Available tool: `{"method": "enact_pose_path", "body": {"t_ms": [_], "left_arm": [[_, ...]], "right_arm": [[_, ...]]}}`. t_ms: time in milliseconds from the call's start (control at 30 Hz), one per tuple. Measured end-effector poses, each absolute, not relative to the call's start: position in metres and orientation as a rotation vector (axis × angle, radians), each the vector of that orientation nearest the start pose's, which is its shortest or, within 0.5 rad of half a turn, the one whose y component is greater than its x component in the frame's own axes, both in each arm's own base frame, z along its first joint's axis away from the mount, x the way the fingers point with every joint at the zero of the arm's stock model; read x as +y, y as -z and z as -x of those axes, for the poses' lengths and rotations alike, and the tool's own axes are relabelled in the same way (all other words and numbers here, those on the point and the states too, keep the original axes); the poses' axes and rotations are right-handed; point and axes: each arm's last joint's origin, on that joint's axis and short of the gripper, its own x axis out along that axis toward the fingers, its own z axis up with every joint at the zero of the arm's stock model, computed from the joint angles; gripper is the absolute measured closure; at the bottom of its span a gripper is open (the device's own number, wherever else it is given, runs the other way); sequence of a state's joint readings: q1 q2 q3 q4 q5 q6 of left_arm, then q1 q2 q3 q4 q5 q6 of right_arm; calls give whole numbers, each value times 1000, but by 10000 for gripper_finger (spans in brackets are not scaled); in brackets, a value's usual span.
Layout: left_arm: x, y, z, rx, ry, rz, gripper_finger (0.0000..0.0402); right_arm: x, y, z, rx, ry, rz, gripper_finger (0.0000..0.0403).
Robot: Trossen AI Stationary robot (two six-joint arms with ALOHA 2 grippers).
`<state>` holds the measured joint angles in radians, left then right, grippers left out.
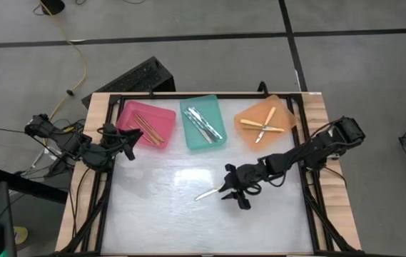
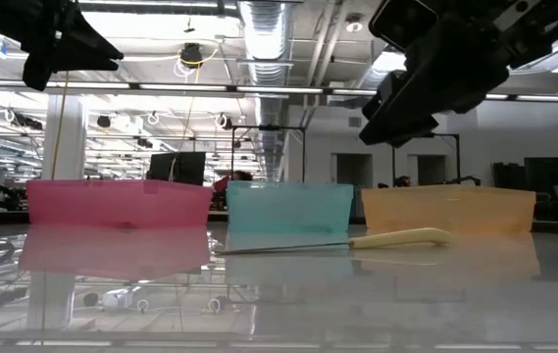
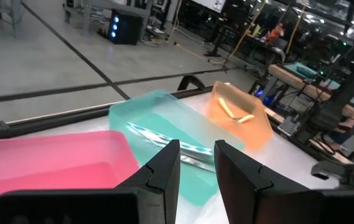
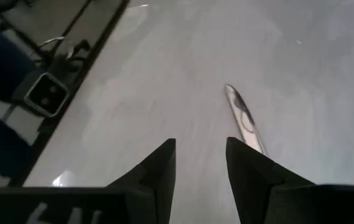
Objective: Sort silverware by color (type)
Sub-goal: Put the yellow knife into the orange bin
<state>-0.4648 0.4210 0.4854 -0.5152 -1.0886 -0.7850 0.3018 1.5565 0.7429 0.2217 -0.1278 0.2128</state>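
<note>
One knife lies flat on the white table; its pale yellow handle point(image 2: 401, 236) and silvery blade point(image 1: 207, 193) show, and the blade tip point(image 4: 242, 118) lies just beyond my right fingers. My right gripper point(image 1: 231, 194) hovers open above the handle end, well clear of the table point(image 2: 426, 93). My left gripper point(image 1: 128, 143) waits open by the pink tray's near edge, nothing between its fingers point(image 3: 196, 165). Orange-tan utensils lie in the pink tray point(image 1: 161, 114), silvery ones in the teal tray point(image 1: 213, 107), and pale yellow ones in the orange tray point(image 1: 282, 113).
The three trays stand in a row along the table's far edge. A dark frame point(image 1: 310, 178) runs along the table's sides. Bare white surface point(image 1: 188, 228) stretches from the knife to the near edge. A camera unit point(image 4: 46, 93) sits at the table's edge.
</note>
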Motion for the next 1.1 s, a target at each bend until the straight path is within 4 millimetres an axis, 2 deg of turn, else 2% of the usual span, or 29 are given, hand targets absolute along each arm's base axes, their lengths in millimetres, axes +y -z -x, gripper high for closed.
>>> {"method": "enact_pose_path", "body": {"t_ms": [500, 967, 1100], "left_arm": [[-18, -250, -93, 70, -711, 436, 318], [-18, -249, -93, 77, -716, 435, 318], [-17, -248, -92, 80, -719, 435, 318]], "right_arm": [[83, -172, -293, 683, -448, -79, 209], [73, -167, -292, 720, -366, 30, 222], [67, -158, -287, 755, -321, 37, 223]]}}
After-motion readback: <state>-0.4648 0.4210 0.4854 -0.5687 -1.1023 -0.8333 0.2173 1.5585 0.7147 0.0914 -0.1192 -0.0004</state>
